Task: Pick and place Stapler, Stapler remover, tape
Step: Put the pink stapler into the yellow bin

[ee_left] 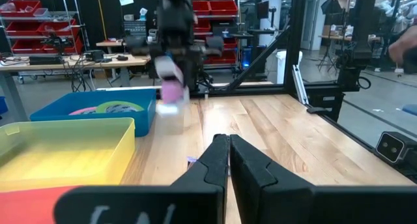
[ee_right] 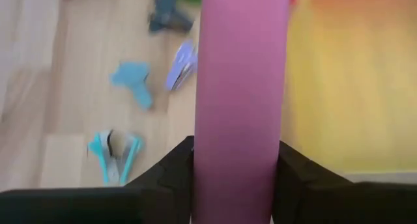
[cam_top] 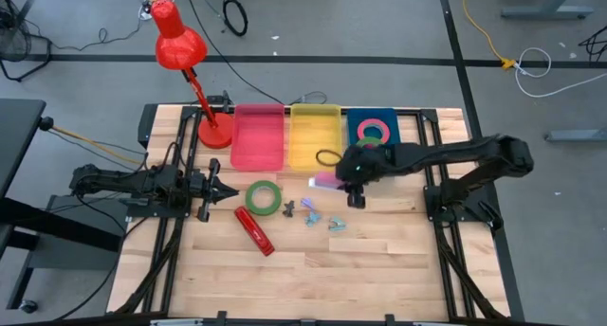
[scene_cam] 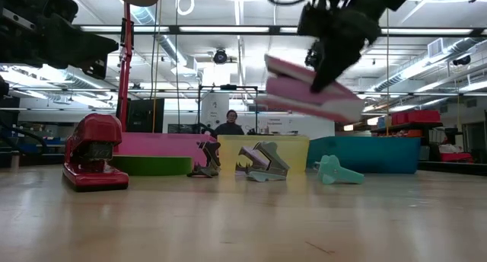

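Wooden bench [cam_top: 379,260], trays along far edge. Right gripper [cam_top: 353,179] clamped on pink stapler [scene_cam: 310,89], raised beside yellow tray [cam_top: 315,136], presumably for deposit. Left gripper [cam_top: 220,193] pinched together, idle near left edge.

Grey floor [cam_top: 379,23] with cables; red shelf bins [ee_left: 32,15], ceiling strip lights [scene_cam: 251,30]

pink stapler [ee_right: 240,100]: both ends cut off, right wrist view | staple removers [ee_right: 117,155]: blurred | red lamp [scene_cam: 125,64]: head cropped
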Controlling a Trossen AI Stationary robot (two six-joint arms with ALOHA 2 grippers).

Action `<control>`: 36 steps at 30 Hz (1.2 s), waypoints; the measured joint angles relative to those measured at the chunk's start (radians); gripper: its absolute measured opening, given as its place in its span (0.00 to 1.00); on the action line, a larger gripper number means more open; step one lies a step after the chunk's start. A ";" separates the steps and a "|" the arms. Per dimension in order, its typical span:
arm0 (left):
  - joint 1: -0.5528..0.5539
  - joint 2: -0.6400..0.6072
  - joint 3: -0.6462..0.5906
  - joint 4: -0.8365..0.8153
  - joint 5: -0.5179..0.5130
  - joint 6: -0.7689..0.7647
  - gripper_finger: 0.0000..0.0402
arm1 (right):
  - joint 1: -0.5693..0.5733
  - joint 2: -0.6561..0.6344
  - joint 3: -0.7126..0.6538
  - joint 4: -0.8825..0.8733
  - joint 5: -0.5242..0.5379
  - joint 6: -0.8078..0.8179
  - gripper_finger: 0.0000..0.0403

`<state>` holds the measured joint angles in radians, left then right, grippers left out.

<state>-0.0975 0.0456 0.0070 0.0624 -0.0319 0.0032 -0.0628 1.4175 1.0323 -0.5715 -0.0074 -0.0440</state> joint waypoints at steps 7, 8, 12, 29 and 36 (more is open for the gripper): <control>0.000 0.000 0.000 0.000 0.000 0.000 0.05 | -0.055 -0.059 0.132 -0.089 0.003 -0.035 0.34; 0.000 0.000 0.000 0.000 0.000 0.000 0.05 | -0.063 -0.060 0.156 -0.105 0.004 -0.043 0.34; 0.000 0.000 0.000 0.000 0.000 0.000 0.05 | -0.087 -0.060 0.233 -0.159 0.058 -0.086 0.34; 0.000 0.000 0.000 0.000 0.000 0.000 0.05 | -0.222 -0.029 0.283 -0.081 0.062 -0.187 0.34; 0.000 0.000 0.000 0.000 0.000 0.000 0.05 | -0.285 0.030 0.283 0.026 0.064 -0.200 0.34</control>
<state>-0.0975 0.0456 0.0067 0.0624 -0.0322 0.0032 -0.3477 1.4474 1.3151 -0.5454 0.0563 -0.2442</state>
